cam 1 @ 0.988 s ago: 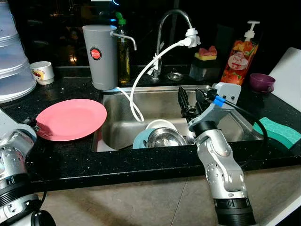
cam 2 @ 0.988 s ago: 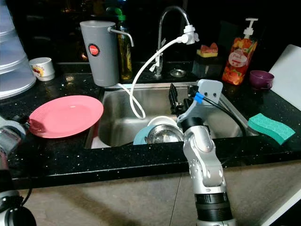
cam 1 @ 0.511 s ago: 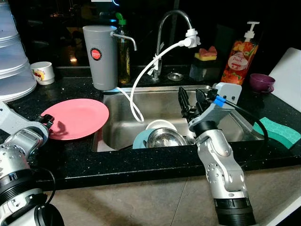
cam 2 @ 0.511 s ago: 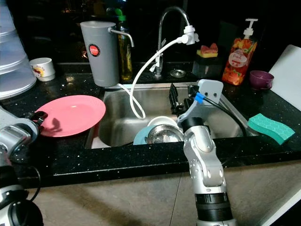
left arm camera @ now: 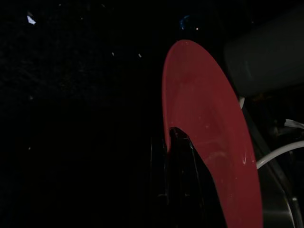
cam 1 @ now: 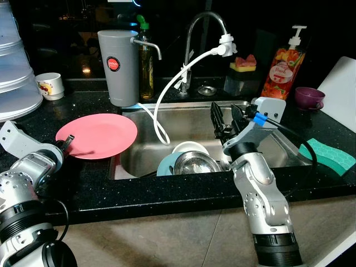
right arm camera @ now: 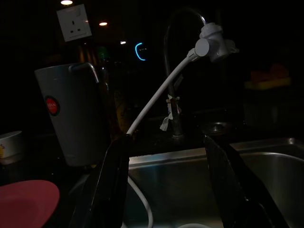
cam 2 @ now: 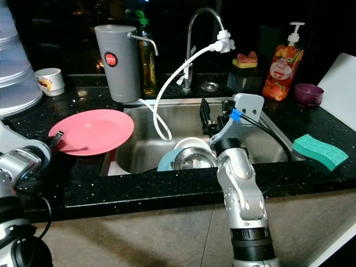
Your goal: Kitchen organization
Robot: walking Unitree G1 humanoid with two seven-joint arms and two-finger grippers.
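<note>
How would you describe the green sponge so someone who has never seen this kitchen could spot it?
Start at the steel sink set in the black counter, then look to its right side. The green sponge lies flat near the counter's front edge. Unlike the small purple cup farther back, it is a flat teal block with a honeycomb texture.

The sink (cam 1: pixel 278 146) sits in the middle of the counter (cam 1: pixel 167 192), with the faucet (cam 1: pixel 203 33) behind its back edge. A plate (cam 1: pixel 100 136) lies on the counter at the sink's left edge, overhanging the basin. The water filter (cam 1: pixel 118 67) and a bottle (cam 1: pixel 146 58) stand behind the plate. Bowls (cam 1: pixel 189 161) lie in the sink near its front edge. A sponge (cam 1: pixel 328 154) lies to the right of the sink, a soap dispenser (cam 1: pixel 283 64) at the back right.
</note>
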